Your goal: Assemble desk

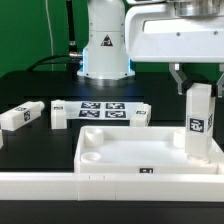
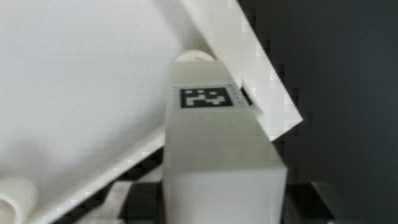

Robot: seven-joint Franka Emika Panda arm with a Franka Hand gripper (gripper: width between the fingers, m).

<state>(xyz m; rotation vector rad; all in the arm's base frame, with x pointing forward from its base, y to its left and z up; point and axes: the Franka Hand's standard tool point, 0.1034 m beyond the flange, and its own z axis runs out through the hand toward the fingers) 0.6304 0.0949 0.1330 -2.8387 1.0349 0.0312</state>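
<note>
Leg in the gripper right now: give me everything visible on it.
The held leg is a white, plastic-looking rectangular block with black-and-white tags on two adjacent side faces. It stands upright, and the gripper is closed on its upper end, one finger on each side. Its lower end is inside the desk top, at the near corner on the exterior view's right, close to the raised rim. Whether it is seated in a socket cannot be told.
</note>
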